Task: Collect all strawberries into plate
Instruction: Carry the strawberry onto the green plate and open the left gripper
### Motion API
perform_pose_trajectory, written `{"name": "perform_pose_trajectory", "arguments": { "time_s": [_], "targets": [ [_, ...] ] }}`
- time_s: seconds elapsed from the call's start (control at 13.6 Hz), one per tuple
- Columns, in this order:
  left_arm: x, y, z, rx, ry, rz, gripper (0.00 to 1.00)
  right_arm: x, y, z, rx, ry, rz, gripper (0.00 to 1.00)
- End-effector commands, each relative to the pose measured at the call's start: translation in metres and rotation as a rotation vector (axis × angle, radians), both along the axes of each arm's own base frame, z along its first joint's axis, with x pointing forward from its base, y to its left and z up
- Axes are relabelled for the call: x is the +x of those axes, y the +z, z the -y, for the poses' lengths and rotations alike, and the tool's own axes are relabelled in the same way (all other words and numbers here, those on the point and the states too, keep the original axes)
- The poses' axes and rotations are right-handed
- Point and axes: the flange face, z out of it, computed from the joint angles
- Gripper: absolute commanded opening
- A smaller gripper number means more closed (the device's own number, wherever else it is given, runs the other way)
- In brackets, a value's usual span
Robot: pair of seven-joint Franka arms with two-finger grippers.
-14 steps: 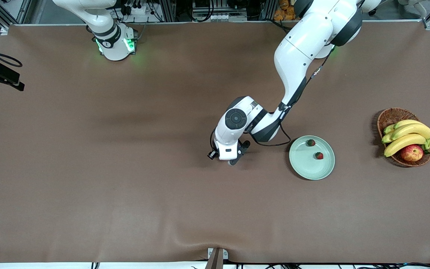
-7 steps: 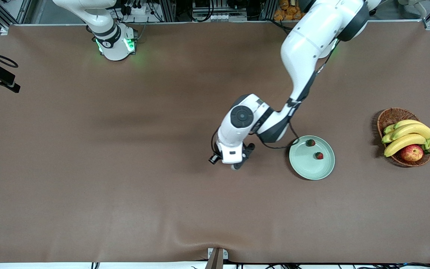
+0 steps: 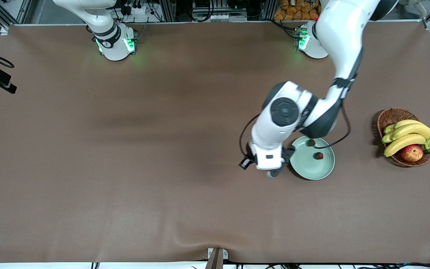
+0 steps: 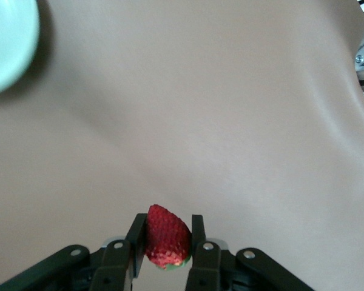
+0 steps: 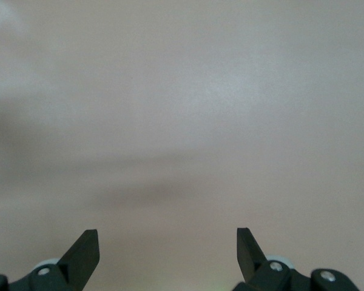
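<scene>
The pale mint-green plate [image 3: 309,169] lies on the brown table toward the left arm's end. Two strawberries [image 3: 311,142] [image 3: 318,155] lie in it. My left gripper [image 4: 167,219] is shut on a third red strawberry [image 4: 167,237], its green cap toward the palm. In the front view the left hand [image 3: 271,158] hangs over the table just beside the plate's rim, on the side toward the right arm; the held berry is hidden there. The plate's edge shows in the left wrist view [image 4: 6,42]. My right gripper [image 5: 168,233] is open and empty over bare table; that arm waits.
A brown wicker basket [image 3: 390,116] with bananas [image 3: 409,134] and a red-yellow apple [image 3: 411,152] stands near the left arm's end of the table, beside the plate. A silver-grey metal mount [image 3: 215,257] sits at the table's front edge.
My left arm has swung toward the plate with the strawberry in its gripper, from mid-table to beside the plate's rim. The plate and its two berries have not moved.
</scene>
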Motion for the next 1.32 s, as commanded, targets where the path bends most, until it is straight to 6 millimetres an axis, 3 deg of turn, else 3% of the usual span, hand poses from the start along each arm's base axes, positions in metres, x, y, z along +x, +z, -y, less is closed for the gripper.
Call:
{"name": "perform_pose_trajectory", "arguments": {
  "time_s": [0.0,0.29,0.73,1.1,1.25],
  "targets": [
    [-0.002,0.009,-0.048,0.048,-0.178,-0.086,0.00,-0.003,0.007,0.001,0.018,-0.006,0.006,1.00],
    [0.002,-0.002,-0.111,0.091,-0.424,-0.211,0.00,-0.003,0.007,0.001,0.018,-0.011,0.004,1.00],
    [0.004,-0.064,-0.193,0.097,-0.633,-0.290,0.00,-0.004,0.005,0.000,0.019,-0.012,-0.010,1.00],
    [0.006,-0.131,-0.220,0.084,-0.610,-0.181,0.00,-0.005,0.005,0.001,0.019,-0.012,-0.011,1.00],
    [0.002,-0.157,-0.218,0.076,-0.610,-0.153,0.00,-0.005,0.005,0.001,0.018,-0.007,-0.011,1.00]
  ]
}}
